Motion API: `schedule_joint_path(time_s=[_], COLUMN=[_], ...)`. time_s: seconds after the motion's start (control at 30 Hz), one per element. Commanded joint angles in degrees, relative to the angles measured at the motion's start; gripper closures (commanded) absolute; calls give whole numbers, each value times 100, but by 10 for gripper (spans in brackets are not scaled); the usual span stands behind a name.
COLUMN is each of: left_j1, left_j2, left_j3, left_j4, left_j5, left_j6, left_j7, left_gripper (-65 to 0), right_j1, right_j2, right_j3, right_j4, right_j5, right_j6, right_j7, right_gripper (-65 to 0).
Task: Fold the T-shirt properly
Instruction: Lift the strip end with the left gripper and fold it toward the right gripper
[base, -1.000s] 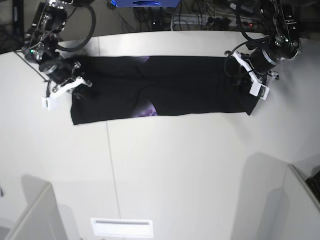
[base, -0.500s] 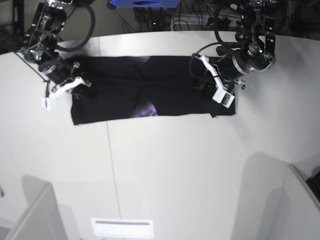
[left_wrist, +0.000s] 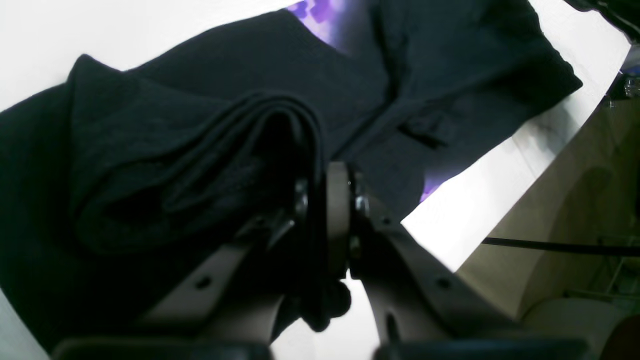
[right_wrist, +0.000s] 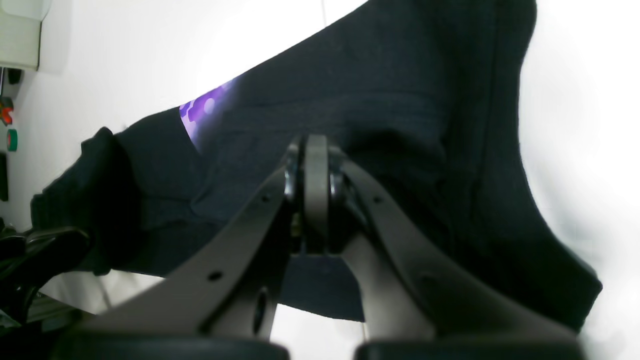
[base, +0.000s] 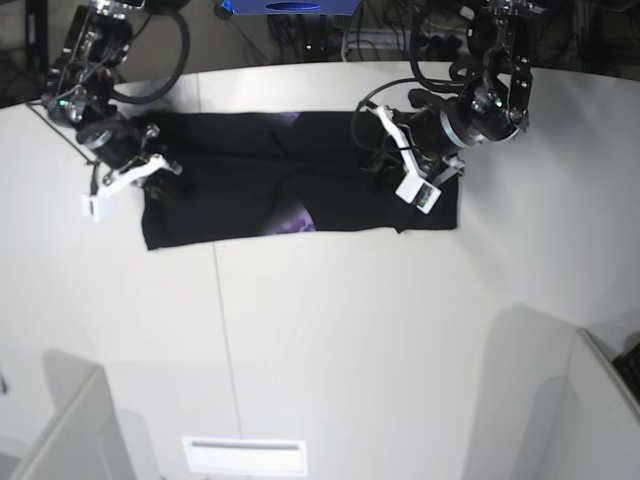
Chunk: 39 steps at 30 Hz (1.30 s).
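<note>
The black T-shirt (base: 250, 195) lies as a long strip across the far part of the white table (base: 350, 320), with a bit of purple print (base: 298, 220) showing at its front edge. My left gripper (base: 400, 185) is shut on the shirt's right end, which is doubled over onto the rest. In the left wrist view a thick fold of the T-shirt (left_wrist: 210, 150) runs between the left gripper's (left_wrist: 325, 200) fingers. My right gripper (base: 150, 168) is shut at the shirt's left end. In the right wrist view the right gripper (right_wrist: 316, 170) rests against the T-shirt (right_wrist: 400, 115); no cloth shows between its pads.
Grey partitions stand at the front left (base: 70, 430) and front right (base: 545, 400). A white label (base: 243, 455) lies near the front edge. Cables and a blue box (base: 290, 6) sit behind the table. A seam (base: 225, 330) runs across the tabletop.
My left gripper has carried the shirt's right end leftward over the rest, so the strip is shorter. The right arm has stayed put.
</note>
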Motion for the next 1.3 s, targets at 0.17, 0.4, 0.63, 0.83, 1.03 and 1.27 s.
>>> schedule_joint_path(time_s=[0.17,0.4,0.63,0.83,1.03,1.27], left_j1=[-141,-141,-141,-150,-220,-220], left_j2=[167,238,238,238,238,238], left_j3=[-4,-4,374,480,524,524], left_j4=[115,115,115,115,107,89], left_j5=[-122,-122,-122,-131,-131,-149], left_j6=[-26,-26,291,378,378,378], left_j7=[-87,-78,-113,-113,-113,-87], left_gripper=[0,0,0,0,0,0], right_j1=[53,53,62,62,62,62], right_j2=[52,52,52,52,52,52], right_j3=[34,34,34,34,34,34], right_j4=[72,72,72,72,72,72], right_j5=[81,81,81,81,81,81], right_j6=[28,28,28,28,28,28], right_j7=[104,104,104,104,104,104], right_gripper=[0,0,0,0,0,0])
